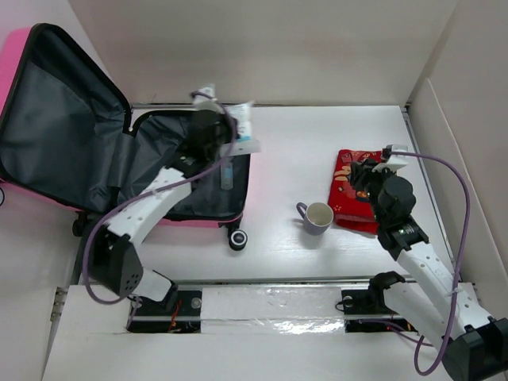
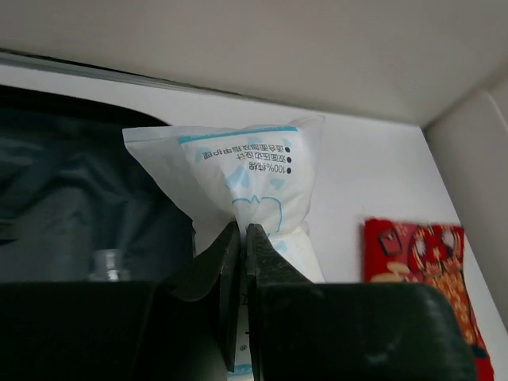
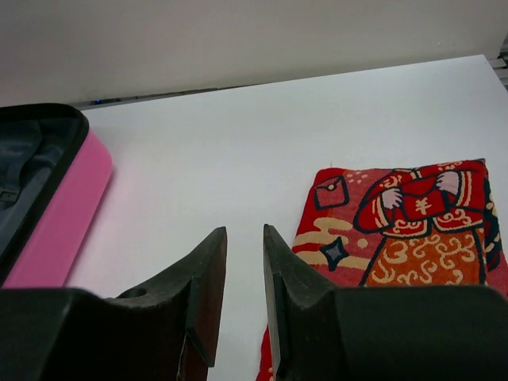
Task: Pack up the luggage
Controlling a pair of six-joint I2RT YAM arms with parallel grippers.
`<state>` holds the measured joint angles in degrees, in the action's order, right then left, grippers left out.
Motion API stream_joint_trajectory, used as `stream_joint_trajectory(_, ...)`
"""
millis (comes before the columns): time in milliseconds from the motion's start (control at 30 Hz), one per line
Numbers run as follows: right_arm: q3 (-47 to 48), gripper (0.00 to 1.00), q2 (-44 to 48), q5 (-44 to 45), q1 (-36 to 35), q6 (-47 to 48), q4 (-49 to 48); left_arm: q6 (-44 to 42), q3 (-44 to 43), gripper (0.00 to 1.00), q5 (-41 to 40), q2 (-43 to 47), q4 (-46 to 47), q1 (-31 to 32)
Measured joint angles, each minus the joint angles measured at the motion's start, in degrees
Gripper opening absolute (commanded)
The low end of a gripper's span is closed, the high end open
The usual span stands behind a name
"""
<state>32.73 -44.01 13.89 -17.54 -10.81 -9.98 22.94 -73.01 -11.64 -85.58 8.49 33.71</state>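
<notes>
The pink luggage (image 1: pixel 48 119) lies open at the left, its dark grey lining (image 2: pixel 79 206) showing; its lid leans up against the left wall. My left gripper (image 1: pixel 216 131) hovers over the right edge of the lower half, shut on a white and blue printed packet (image 2: pixel 246 175), which bulges out beyond the fingertips (image 2: pixel 230 238). A small clear bottle (image 1: pixel 228 173) lies inside the luggage near that edge. My right gripper (image 3: pixel 244 234) is slightly open with nothing between its fingers, over the left edge of a red patterned pouch (image 3: pixel 397 230).
A grey mug (image 1: pixel 317 217) stands on the white table between the luggage wheel (image 1: pixel 237 237) and the red pouch (image 1: pixel 349 198). White walls close in the table at the back and right. The pink shell (image 3: pixel 71 206) shows left of the right gripper.
</notes>
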Motion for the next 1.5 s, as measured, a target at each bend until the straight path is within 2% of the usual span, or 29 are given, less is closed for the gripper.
stream_joint_trajectory(67, 0.0, 0.31, -0.2, -0.5, 0.0, 0.0, -0.2, 2.6, 4.1, 0.06, -0.4, 4.9, -0.3, -6.3)
stream_joint_trajectory(100, 0.0, 0.31, -0.3, -0.8, 0.0, 0.0, -0.3, 3.5, 5.9, 0.14, -0.9, 6.6, -0.9, -8.7)
stream_joint_trajectory(133, 0.0, 0.31, -0.4, -1.0, 0.0, -0.2, -0.5, 4.5, 7.9, 0.28, -1.4, 8.3, -1.8, -11.0)
stream_joint_trajectory(167, 0.0, 0.31, -0.4, -1.3, 0.0, -0.2, -0.7, 5.4, 10.1, 0.53, -1.7, 9.8, -2.9, -12.9)
stream_joint_trajectory(200, 0.0, 0.32, -0.4, -1.6, 0.0, -0.2, -0.8, 6.1, 12.2, 0.60, -1.9, 11.1, -4.1, -14.5)
stream_joint_trajectory(267, 0.0, 0.32, -0.4, -2.1, 0.0, -0.2, -0.8, 7.6, 15.6, 0.69, -1.5, 13.0, -6.6, -17.3)
stream_joint_trajectory(367, 0.0, 0.30, -0.4, -2.5, 0.0, -0.2, -0.8, 8.5, 17.6, 0.70, -1.0, 14.2, -9.9, -18.9)
stream_joint_trajectory(400, 0.0, 0.19, -0.4, -2.6, 0.0, -0.2, -0.7, 8.6, 17.6, 0.66, -0.6, 14.4, -10.5, -18.7)
stream_joint_trajectory(467, 0.0, 0.10, -0.4, -3.0, 0.0, -0.1, -0.8, 8.8, 17.6, 0.56, -0.1, 15.3, -10.6, -17.2)
stream_joint_trajectory(500, 0.0, 0.02, -0.4, -3.1, 0.0, -0.2, -0.7, 8.8, 17.6, 0.51, 0.1, 15.9, -10.4, -15.6)
stream_joint_trajectory(533, 0.0, 0.00, -0.4, -3.3, 0.0, -0.2, -0.7, 8.6, 17.6, 0.45, 0.7, 16.5, -9.7, -13.6)
stream_joint_trajectory(667, 0.0, 0.00, -0.4, -3.7, 0.0, -0.3, -0.7, 6.3, 17.3, 0.25, 4.5, 17.1, -4.3, -2.1)
stream_joint_trajectory(700, 0.0, 0.00, -0.5, -3.8, 0.0, -0.3, -0.7, 5.4, 16.8, 0.23, 5.1, 16.5, -3.5, 1.5)
stream_joint_trajectory(767, 0.0, 0.00, -0.8, -3.8, 0.0, -0.3, -0.7, 2.5, 15.1, 0.23, 5.1, 13.7, -2.1, 9.9)
stream_joint_trajectory(900, 0.0, 0.00, -1.4, -3.8, 0.0, -0.3, -0.7, -3.8, 10.6, 0.30, 4.3, 5.4, -0.7, 24.7)
stream_joint_trajectory(1033, 0.0, 0.00, -1.3, -3.4, 0.0, -0.1, -0.7, -5.8, 8.5, 0.32, 2.2, -1.0, -2.5, 32.8)
stream_joint_trajectory(1067, 0.0, 0.00, -1.3, -3.3, 0.0, -0.1, -0.7, -5.5, 7.7, 0.34, 1.2, -2.3, -3.5, 33.8)
stream_joint_trajectory(1100, 0.0, 0.00, -1.3, -3.3, 0.0, -0.1, -0.7, -5.0, 6.8, 0.42, -0.1, -3.6, -4.8, 34.5)
stream_joint_trajectory(1200, 0.0, 0.08, -0.9, -3.1, 0.0, -0.1, -0.6, -2.4, 4.6, 0.47, -3.2, -6.0, -8.2, 35.2)
stream_joint_trajectory(1333, 0.0, 0.15, -0.5, -2.5, 0.0, 0.0, -0.6, 0.6, 2.5, 0.48, -7.2, -7.8, -11.3, 35.3)
stream_joint_trajectory(1500, 0.0, 0.17, -0.2, -2.3, 0.0, 0.0, -0.6, 1.5, -0.6, 0.48, -10.3, -11.4, -12.9, 34.3)
